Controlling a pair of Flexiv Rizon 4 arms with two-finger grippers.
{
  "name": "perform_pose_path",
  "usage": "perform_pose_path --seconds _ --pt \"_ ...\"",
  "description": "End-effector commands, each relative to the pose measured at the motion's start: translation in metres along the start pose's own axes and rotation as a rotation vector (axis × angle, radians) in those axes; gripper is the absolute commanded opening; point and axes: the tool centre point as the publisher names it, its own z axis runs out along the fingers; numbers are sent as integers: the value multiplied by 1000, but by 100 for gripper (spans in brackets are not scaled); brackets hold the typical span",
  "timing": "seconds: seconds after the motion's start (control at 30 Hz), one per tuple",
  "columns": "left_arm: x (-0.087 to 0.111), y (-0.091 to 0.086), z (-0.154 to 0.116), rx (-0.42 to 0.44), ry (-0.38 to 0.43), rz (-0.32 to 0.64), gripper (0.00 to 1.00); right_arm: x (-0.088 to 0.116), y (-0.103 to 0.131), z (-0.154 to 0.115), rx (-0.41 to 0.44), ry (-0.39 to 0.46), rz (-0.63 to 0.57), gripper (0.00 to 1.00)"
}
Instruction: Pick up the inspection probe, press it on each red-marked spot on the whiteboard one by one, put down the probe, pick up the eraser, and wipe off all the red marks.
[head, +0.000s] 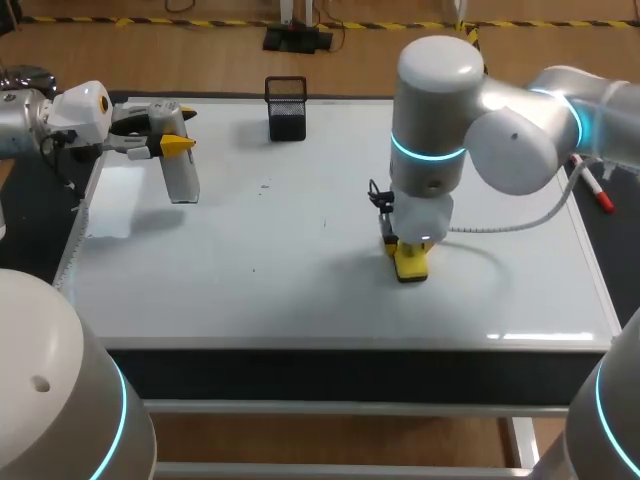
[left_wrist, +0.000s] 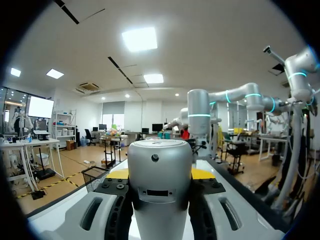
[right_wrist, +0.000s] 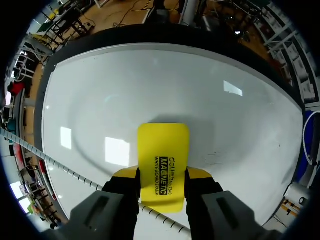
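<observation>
Eraser (right_wrist: 163, 165) fills right hand (right_wrist: 162, 173), probe (left_wrist: 160, 165) left hand (left_wrist: 161, 174); basket (head: 287, 108) stands beyond.

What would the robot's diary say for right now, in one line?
left end effector: holds probe | right end effector: holds eraser on whiteboard | phase: eraser step

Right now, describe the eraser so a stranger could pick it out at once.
A big whiteboard lies flat, and the right arm hangs over its middle. The eraser is the flat block in that arm's claw, resting on the board. It is bright yellow, unlike the silver probe and black mesh cup.
</observation>
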Motion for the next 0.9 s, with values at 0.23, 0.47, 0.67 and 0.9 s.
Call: perform_pose_path --seconds 0.23,0.47,0.67,0.9 --pt "0 -1 0 0 -1 0 0 52 -29 -59 -2 -55 22 0" --pt "0 -1 0 0 -1 0 0 88 -56 -77 17 -34 67 0" --pt "0 -1 0 0 -1 0 0 95 -61 -80 27 -41 91 0" --pt "0 -1 0 0 -1 0 0 95 -61 -80 27 -41 91 0"
